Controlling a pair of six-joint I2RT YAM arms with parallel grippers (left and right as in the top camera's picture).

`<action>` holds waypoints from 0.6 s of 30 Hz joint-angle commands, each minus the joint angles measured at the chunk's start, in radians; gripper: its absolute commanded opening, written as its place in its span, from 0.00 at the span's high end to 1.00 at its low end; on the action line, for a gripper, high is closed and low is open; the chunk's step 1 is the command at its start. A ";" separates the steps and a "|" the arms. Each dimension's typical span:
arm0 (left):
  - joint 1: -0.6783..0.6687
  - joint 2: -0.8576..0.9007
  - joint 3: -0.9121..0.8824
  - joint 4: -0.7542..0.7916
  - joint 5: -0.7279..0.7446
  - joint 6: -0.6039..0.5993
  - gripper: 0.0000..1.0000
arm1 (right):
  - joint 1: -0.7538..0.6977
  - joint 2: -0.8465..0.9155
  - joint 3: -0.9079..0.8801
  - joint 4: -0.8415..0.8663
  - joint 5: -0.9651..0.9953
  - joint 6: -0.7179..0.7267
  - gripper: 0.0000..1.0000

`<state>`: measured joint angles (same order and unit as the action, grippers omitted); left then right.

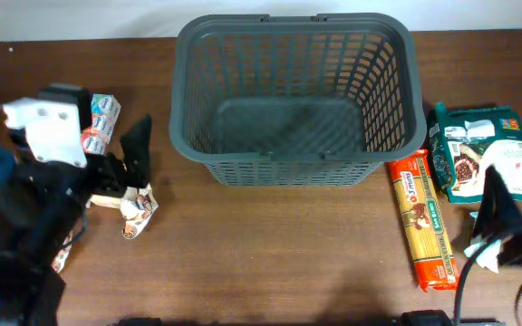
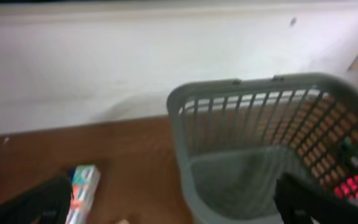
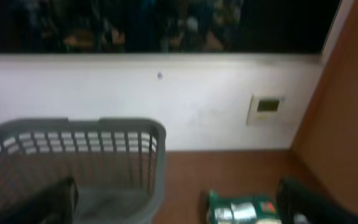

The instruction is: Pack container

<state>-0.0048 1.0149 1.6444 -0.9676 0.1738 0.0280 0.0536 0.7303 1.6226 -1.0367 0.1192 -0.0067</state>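
The basket [image 1: 288, 172] sits at 12 o'clock on the bench [image 1: 270, 263]. The left end effector [image 2: 173, 183] at 9 o'clock and the right end effector [image 3: 176, 190] at 4 o'clock both gape wide.

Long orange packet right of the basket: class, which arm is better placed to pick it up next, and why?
Right. The right gripper, open, hovers beside the long orange packet; the left gripper sits beyond the container.

You've got a brown wood table [image 1: 270, 244], a plain white wall [image 2: 104, 68] behind it, a small white wall panel [image 3: 265, 109], and dark glass [image 3: 154, 25] above.
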 commanded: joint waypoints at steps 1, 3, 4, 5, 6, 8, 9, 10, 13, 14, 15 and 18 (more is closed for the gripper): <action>0.018 0.098 0.114 -0.089 -0.084 0.049 0.01 | 0.005 0.155 0.196 -0.126 0.102 0.015 0.01; 0.042 0.146 0.147 -0.143 -0.111 0.050 0.01 | 0.005 0.242 0.309 -0.236 0.169 0.015 0.01; 0.058 0.163 0.148 -0.156 -0.111 0.056 0.01 | 0.005 0.275 0.348 -0.275 0.200 0.015 0.01; 0.075 0.182 0.146 -0.169 -0.111 0.056 0.01 | 0.005 0.304 0.377 -0.304 0.227 0.015 0.01; 0.090 0.200 0.143 -0.177 -0.110 0.056 0.01 | 0.005 0.327 0.396 -0.320 0.245 0.015 0.01; 0.117 0.233 0.135 -0.186 -0.108 0.057 0.01 | 0.003 0.357 0.402 -0.325 0.264 0.014 0.01; 0.130 0.251 0.129 -0.186 -0.106 0.061 0.01 | -0.004 0.371 0.402 -0.325 0.263 0.015 0.01; 0.140 0.264 0.124 -0.186 -0.093 0.077 0.01 | -0.014 0.383 0.402 -0.325 0.263 0.014 0.01; 0.166 0.305 0.120 -0.186 -0.040 0.136 0.01 | -0.080 0.415 0.402 -0.321 0.237 0.015 0.01; 0.172 0.314 0.120 -0.185 -0.035 0.151 0.01 | -0.114 0.424 0.402 -0.317 0.213 0.015 0.01; 0.176 0.321 0.120 -0.185 -0.035 0.158 0.01 | -0.154 0.433 0.402 -0.313 0.185 0.015 0.01; 0.187 0.332 0.120 -0.185 -0.035 0.170 0.01 | -0.320 0.463 0.402 -0.309 0.072 0.014 0.01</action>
<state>0.1703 1.3460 1.7664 -1.1526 0.1127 0.1459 -0.1566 1.1801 2.0068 -1.3529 0.2832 -0.0002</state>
